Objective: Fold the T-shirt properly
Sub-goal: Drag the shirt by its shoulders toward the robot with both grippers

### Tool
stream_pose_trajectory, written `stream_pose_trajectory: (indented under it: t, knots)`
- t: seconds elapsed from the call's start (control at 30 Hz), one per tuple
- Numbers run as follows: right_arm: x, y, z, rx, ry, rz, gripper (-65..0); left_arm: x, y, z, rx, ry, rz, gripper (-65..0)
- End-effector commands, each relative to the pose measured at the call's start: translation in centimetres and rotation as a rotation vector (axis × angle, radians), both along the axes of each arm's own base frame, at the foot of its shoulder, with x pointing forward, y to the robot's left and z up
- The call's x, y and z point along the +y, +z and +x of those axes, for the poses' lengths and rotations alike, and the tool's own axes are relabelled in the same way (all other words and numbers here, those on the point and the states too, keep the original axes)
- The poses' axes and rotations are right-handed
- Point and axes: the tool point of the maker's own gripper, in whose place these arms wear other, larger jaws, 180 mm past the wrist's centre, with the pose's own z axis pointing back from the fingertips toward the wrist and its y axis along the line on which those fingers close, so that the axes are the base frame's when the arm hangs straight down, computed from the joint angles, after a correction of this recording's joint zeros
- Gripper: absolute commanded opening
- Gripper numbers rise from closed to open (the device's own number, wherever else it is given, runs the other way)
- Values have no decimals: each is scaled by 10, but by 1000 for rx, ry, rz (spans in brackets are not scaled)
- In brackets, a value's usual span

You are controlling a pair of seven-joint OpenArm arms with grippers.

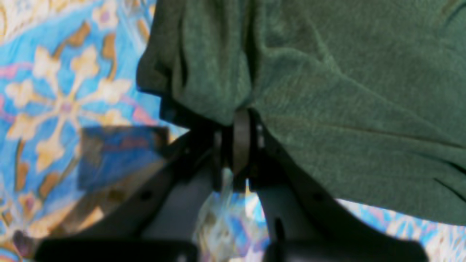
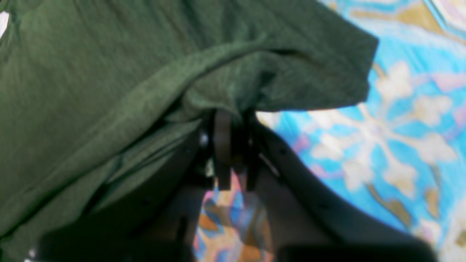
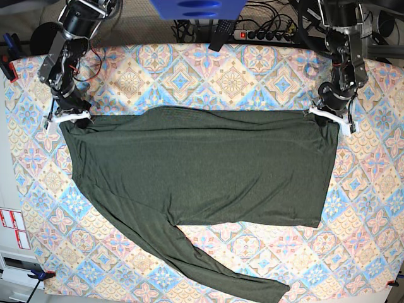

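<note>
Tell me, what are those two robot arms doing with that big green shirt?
They are folding the T-shirt. The left gripper and the right gripper are each pinched shut on a corner of the shirt's far edge, holding it stretched out between them over the patterned tablecloth. One long sleeve trails out toward the near side of the table, not yet tucked in.

One T-shirt (image 3: 208, 170) is counted, the only garment in sight. One long sleeve (image 3: 208, 259) of it is seen trailing toward the near edge. Two grippers are counted: the left gripper (image 3: 329, 115) and the right gripper (image 3: 68, 117). One bench (image 3: 208, 69) is counted, covered by one patterned cloth. One power strip (image 3: 265, 35) is seen behind it.
</note>
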Motion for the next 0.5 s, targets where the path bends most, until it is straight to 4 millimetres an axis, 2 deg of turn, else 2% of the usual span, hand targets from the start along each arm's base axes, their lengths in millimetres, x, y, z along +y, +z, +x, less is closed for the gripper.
stream_pose_trajectory:
  t: [0.0, 0.33, 0.47]
  knots:
    - [-15, 11, 4, -19, -16, -42, -615, 14, 9, 1, -20, 13, 46, -650]
    - [-14, 14, -19, 26, 15, -67, -615, 11, 1, -33, 32, -3, 55, -650]
    - [-14, 21, -16, 17, 25, -77, -615, 11, -1, -37, 40, -4, 56, -650]
